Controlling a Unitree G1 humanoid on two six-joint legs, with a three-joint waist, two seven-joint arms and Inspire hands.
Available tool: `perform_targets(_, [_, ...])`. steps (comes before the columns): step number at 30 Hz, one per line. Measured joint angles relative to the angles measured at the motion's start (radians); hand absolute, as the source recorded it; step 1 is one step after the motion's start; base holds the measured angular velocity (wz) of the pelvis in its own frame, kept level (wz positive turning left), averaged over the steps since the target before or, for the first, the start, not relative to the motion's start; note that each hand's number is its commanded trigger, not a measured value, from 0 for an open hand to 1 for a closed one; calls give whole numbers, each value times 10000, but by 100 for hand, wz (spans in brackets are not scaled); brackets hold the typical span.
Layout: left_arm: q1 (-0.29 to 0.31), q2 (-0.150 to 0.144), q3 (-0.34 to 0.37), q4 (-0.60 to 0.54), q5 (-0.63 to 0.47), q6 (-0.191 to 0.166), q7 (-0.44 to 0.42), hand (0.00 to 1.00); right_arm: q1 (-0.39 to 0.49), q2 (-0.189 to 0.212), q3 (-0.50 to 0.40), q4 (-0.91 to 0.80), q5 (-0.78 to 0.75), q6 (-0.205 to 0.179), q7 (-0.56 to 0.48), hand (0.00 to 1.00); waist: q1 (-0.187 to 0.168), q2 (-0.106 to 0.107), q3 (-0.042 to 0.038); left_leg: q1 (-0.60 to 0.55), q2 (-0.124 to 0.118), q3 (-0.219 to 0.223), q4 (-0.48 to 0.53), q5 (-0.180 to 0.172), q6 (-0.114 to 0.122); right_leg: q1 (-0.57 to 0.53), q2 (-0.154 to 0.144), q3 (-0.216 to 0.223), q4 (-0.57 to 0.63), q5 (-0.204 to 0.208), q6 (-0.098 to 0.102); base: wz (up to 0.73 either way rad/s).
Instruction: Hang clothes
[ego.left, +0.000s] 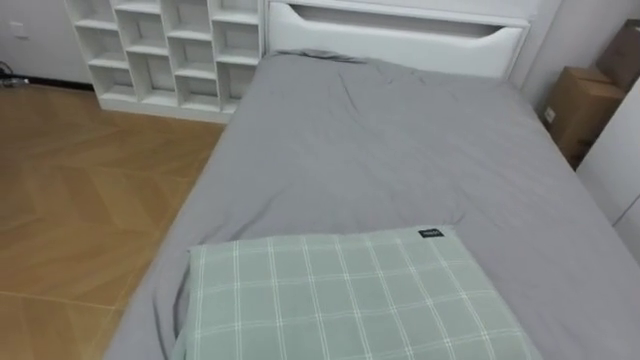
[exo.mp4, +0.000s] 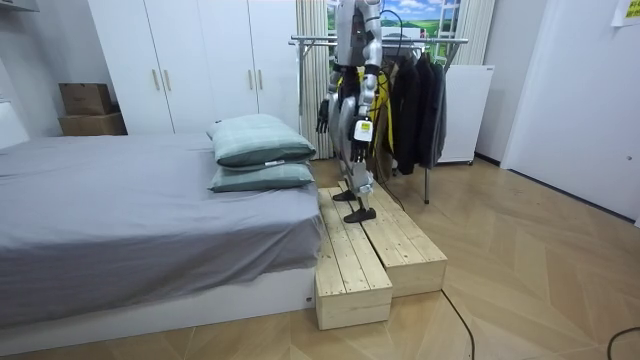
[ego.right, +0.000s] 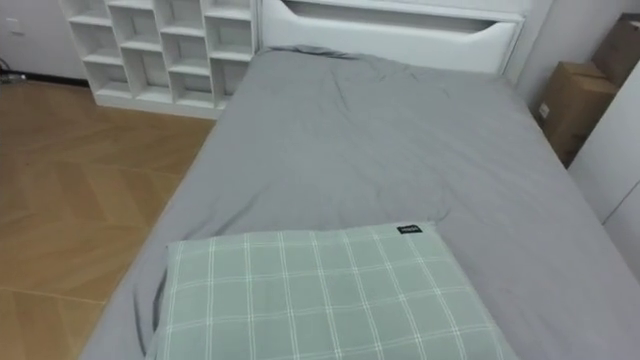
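I stand on a wooden platform (exo.mp4: 385, 250) at the pillow end of a bed (ego.left: 400, 150) and look down its grey sheet. Behind me is a metal clothes rack (exo.mp4: 400, 42) with several dark garments (exo.mp4: 420, 100) hanging on it. Both arms hang at my sides in the room view. My left hand (exo.mp4: 362, 130) is by my hip on the side nearer the camera, and my right hand (exo.mp4: 323, 115) is on the bed side. Neither hand visibly holds a garment. A green checked pillow (ego.left: 350, 295) lies right below me.
A white cube shelf (ego.left: 170, 50) stands left of the white headboard (ego.left: 400, 30), with wooden floor (ego.left: 80, 200) beside the bed. Cardboard boxes (ego.left: 580, 105) and white wardrobes (exo.mp4: 200, 60) are on the bed's right. Two stacked pillows (exo.mp4: 260, 140) lie near the platform.
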Motion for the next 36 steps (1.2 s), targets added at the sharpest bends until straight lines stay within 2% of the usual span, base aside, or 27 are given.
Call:
perform_targets(4, [4, -32, -44, -9, -15, 4, -27, 0, 77, -3, -6, -3, 385, -1, 98, 0, -124, 78, -12, 0, 11, 7, 0, 36, -48, -4, 8, -32, -2, -6, 9, -1])
perform_targets(6, [23, -66, -48, -10, -14, 31, -31, 0, 89, -2, 0, 2, 611, 5, 198, 0, -249, 128, -51, 1, 17, 18, -10, 64, -69, -7, 13, -41, -2, -22, 36, 0])
perform_targets(12, [4, -55, -38, -22, 107, 116, -165, 0, 58, 7, -115, 309, 941, 20, 452, 0, -349, 112, -106, 18, 30, 17, -23, 116, -102, 14, 24, -8, -3, -37, 59, 1])
perform_targets(17, [44, -33, -39, -17, 120, 163, -248, 0, 59, 11, -203, 302, 942, 144, 595, 0, -358, 71, -90, 45, 27, 17, -30, 123, -104, 28, 28, 15, -2, -37, 60, 0])
perform_targets(25, [49, -46, -63, -33, 912, 207, -174, 0, -16, -32, -175, 269, 912, 221, 690, 0, -299, 75, -70, 50, 28, -62, -35, 130, -114, 65, 39, 22, -2, -38, 60, 1])
perform_targets(31, [-23, -49, -74, -36, 1707, 245, -169, 0, -45, -64, 23, 277, 912, 219, 713, 0, -268, 105, -87, -5, 23, -173, -34, 130, -114, 55, 49, -10, -7, -37, 60, 6])
perform_targets(36, [-56, -50, -256, -34, 2038, 406, -180, 0, -52, -73, 21, 301, 948, 217, 807, 0, -271, 154, -72, -25, 12, -286, -42, 130, -114, 79, 54, -8, -7, -38, 60, 6])
